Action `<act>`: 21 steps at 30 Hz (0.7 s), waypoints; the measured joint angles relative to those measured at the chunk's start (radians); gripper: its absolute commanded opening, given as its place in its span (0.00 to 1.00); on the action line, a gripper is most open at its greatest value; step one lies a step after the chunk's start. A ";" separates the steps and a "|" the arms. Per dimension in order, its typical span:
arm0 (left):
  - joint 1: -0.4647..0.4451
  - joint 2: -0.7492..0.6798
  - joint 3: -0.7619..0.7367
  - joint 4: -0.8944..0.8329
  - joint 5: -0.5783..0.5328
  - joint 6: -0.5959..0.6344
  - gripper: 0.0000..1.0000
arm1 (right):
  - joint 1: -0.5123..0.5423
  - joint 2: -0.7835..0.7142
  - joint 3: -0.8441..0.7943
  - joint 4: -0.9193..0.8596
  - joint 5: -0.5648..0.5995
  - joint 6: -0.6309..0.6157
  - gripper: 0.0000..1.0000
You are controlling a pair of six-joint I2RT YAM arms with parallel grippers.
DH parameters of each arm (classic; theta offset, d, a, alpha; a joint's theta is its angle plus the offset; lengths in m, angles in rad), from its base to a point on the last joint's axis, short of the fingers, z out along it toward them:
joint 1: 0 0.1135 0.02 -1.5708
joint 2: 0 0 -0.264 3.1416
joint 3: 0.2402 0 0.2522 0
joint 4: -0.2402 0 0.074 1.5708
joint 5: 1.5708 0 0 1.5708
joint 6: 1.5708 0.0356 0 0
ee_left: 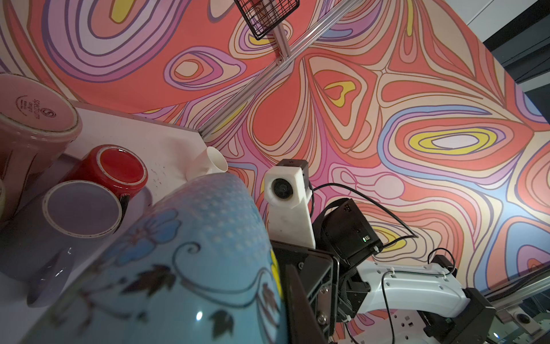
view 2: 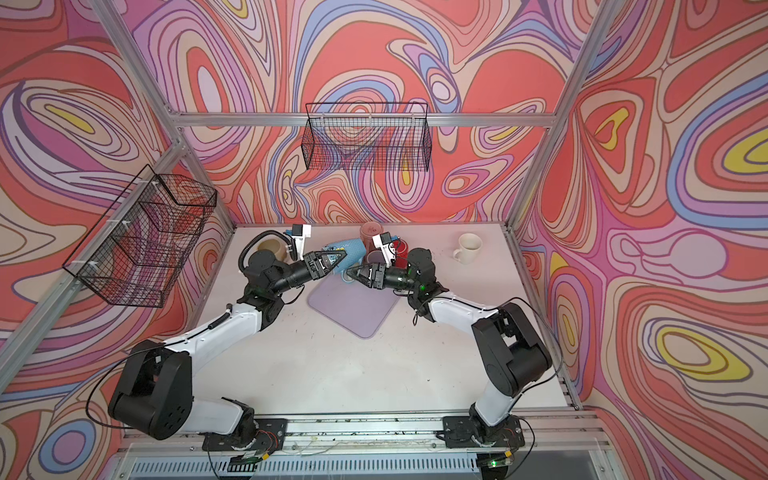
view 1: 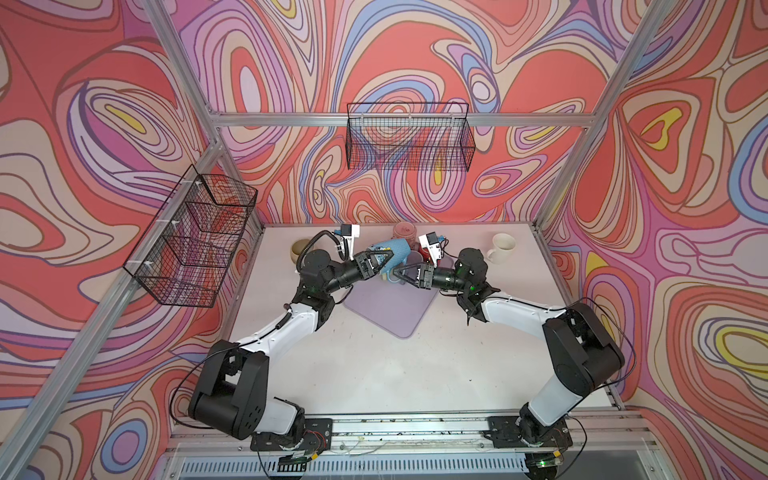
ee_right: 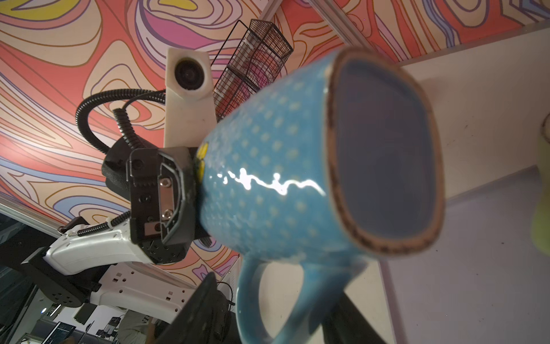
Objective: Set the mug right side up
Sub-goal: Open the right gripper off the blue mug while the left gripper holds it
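Observation:
The mug is light blue with a dotted, floral pattern. It hangs tilted on its side above the purple mat. My left gripper is shut on its rim. In the right wrist view the mug's flat base faces the camera and its handle hangs down. My right gripper is open, one finger on each side of the handle, with a gap showing on one side. The left wrist view shows the mug's painted side close up.
An upside-down pink mug, a red mug and a purple mug crowd the mat's far end. A cream mug stands back right, a tan one back left. Wire baskets hang on the walls.

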 measured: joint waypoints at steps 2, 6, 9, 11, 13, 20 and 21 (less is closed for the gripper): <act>0.003 -0.014 0.000 -0.019 0.000 0.012 0.00 | -0.003 0.000 0.000 -0.012 0.004 -0.010 0.56; 0.010 -0.039 0.000 -0.061 -0.001 0.039 0.00 | -0.008 0.000 0.000 -0.057 0.012 -0.040 0.56; 0.011 -0.049 0.004 -0.111 -0.005 0.065 0.00 | -0.008 -0.002 0.000 -0.091 0.019 -0.061 0.55; 0.012 -0.055 0.010 -0.150 -0.008 0.084 0.00 | -0.010 -0.006 0.000 -0.111 0.023 -0.072 0.56; 0.013 -0.064 0.015 -0.193 -0.011 0.107 0.00 | -0.016 -0.012 0.000 -0.127 0.028 -0.082 0.55; 0.026 -0.103 0.107 -0.448 -0.027 0.235 0.00 | -0.032 -0.032 -0.003 -0.152 0.038 -0.097 0.54; 0.028 -0.108 0.129 -0.495 -0.033 0.261 0.00 | -0.033 -0.032 -0.004 -0.154 0.038 -0.098 0.54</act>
